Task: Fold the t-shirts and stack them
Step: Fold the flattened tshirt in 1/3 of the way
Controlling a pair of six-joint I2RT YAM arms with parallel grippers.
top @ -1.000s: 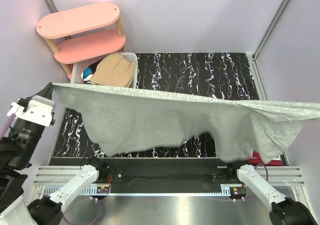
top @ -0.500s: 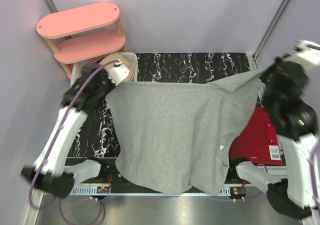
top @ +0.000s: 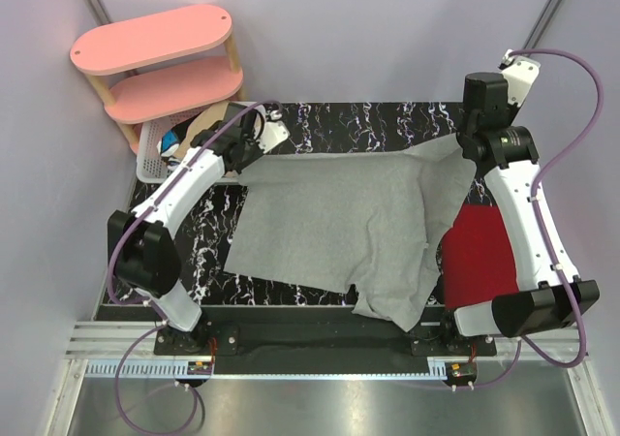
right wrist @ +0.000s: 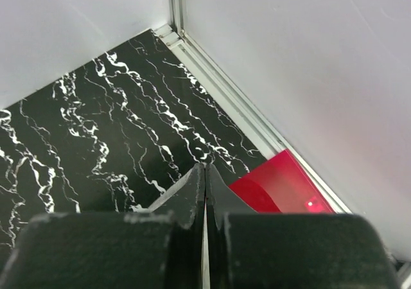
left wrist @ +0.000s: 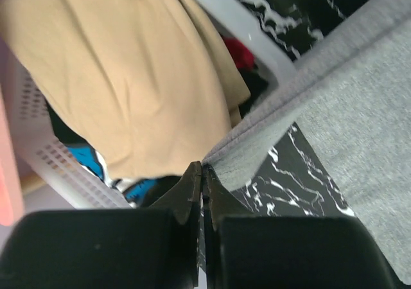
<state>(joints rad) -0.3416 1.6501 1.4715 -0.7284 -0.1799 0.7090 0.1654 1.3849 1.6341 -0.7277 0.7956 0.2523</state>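
- Whereas it was held stretched in the air a moment ago, the grey t-shirt (top: 339, 213) is now laid on the table (top: 387, 126), its near right part rumpled.
- Its far corners are kept pinched by the clenched left gripper (left wrist: 202, 168) and right gripper (right wrist: 205, 167).
- Folding is judged ready to begin; beyond, the tan t-shirt (left wrist: 128, 77) is left in the basket (top: 147, 150).

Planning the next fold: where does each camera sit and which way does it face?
Top external: high behind the bases, looking down at table, grey t-shirt, both arms.
Left wrist: faces basket, tan t-shirt; left gripper shut on grey t-shirt's edge.
Right wrist: faces table's far right corner, red item; right gripper shut on that shirt's corner.
Shared: top and left wrist show basket, grey t-shirt.
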